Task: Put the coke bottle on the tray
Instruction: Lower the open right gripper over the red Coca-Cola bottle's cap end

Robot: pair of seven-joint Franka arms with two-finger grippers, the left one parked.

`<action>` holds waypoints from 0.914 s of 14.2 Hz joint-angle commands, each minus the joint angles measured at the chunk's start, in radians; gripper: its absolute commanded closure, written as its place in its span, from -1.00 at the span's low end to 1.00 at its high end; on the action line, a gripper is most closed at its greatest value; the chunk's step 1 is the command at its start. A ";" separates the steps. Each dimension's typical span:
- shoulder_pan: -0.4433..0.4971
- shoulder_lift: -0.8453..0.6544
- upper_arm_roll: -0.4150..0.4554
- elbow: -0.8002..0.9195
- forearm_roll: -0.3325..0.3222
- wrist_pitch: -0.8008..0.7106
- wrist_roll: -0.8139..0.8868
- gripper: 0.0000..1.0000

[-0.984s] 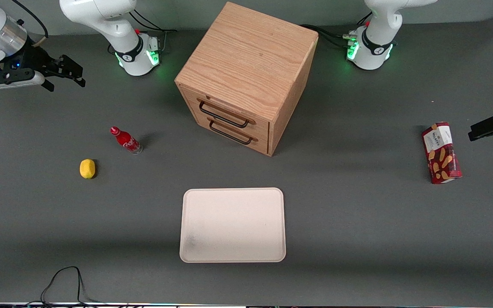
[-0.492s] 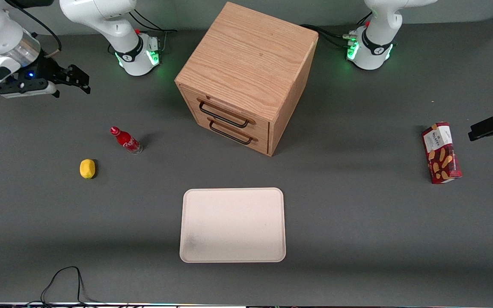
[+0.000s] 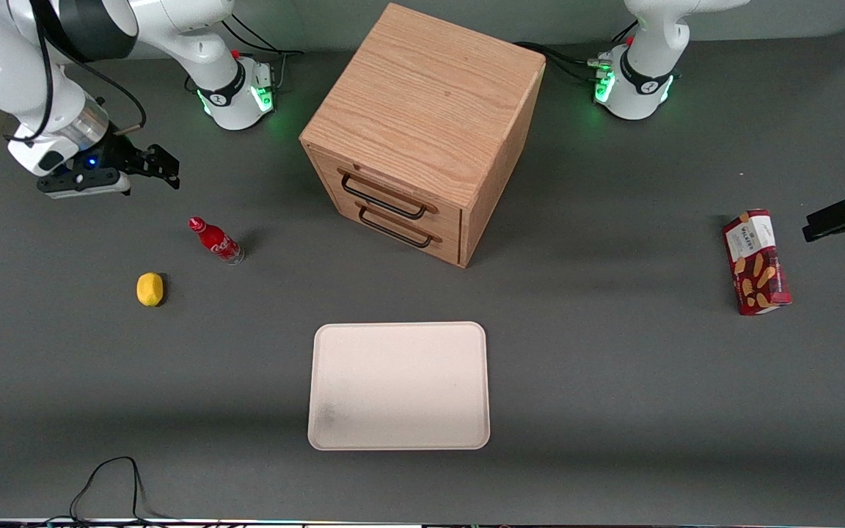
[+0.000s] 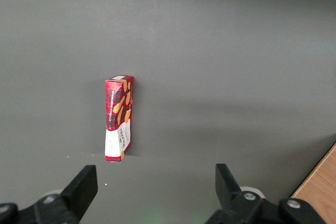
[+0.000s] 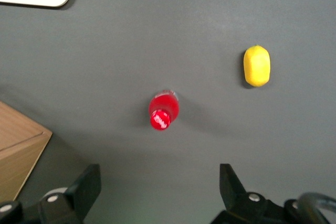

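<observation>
Lemon (image 3: 150, 289) lies near coke bottle (image 3: 216, 240); gripper (image 3: 161, 166) hovers above.

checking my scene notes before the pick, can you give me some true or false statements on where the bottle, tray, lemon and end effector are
1. The coke bottle stands upright on the table. True.
2. The tray already holds the bottle. False: it holds nothing.
3. The end effector is shut on the bottle. False: it is open, above the table, apart from the bottle.
4. The lemon lies nearer the front camera than the bottle. True.
5. The snack box sits on the cabinet. False: it lies on the table toward the parked arm's end.
</observation>
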 commanded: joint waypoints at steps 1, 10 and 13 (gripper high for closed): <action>0.012 0.041 -0.022 -0.044 -0.017 0.098 0.006 -1.00; 0.010 0.153 -0.022 -0.139 -0.005 0.329 0.015 -1.00; 0.010 0.194 -0.022 -0.154 -0.005 0.389 0.019 -1.00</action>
